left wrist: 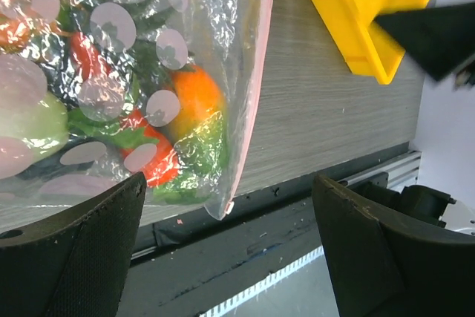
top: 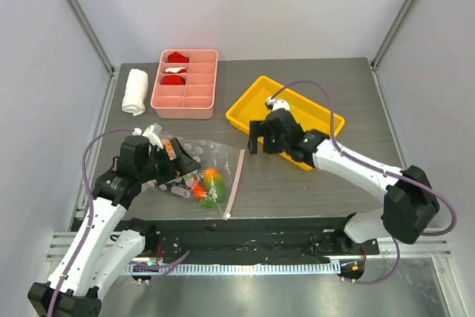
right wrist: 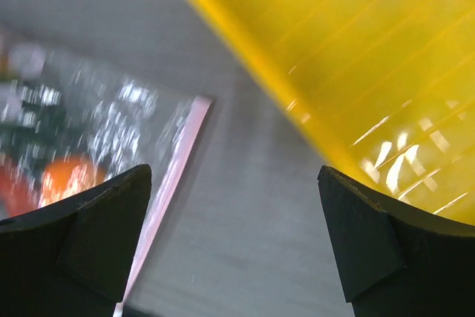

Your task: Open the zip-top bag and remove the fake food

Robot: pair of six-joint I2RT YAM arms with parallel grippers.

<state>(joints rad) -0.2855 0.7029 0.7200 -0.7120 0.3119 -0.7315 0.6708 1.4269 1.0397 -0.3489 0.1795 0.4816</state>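
The clear zip-top bag (top: 194, 162) lies flat on the table's near left, its pale pink zip strip (top: 237, 180) along the right edge. Fake food (top: 211, 187) shows through the plastic: orange, red and green pieces (left wrist: 194, 102). My left gripper (top: 180, 162) hovers over the bag's left part, open and holding nothing; in the left wrist view the bag (left wrist: 148, 50) and strip (left wrist: 254, 102) lie ahead of the wide-apart fingers (left wrist: 228, 183). My right gripper (top: 262, 141) is open beside the yellow tray, right of the strip (right wrist: 178, 157); only bare table lies between its jaws (right wrist: 234, 176).
A yellow tray (top: 261, 93) sits at the middle right, close behind the right gripper. A pink divided tray (top: 200, 102) with red-and-white pieces stands at the back, a rolled white towel (top: 134, 91) to its left. The table's front edge (top: 245, 219) runs just below the bag.
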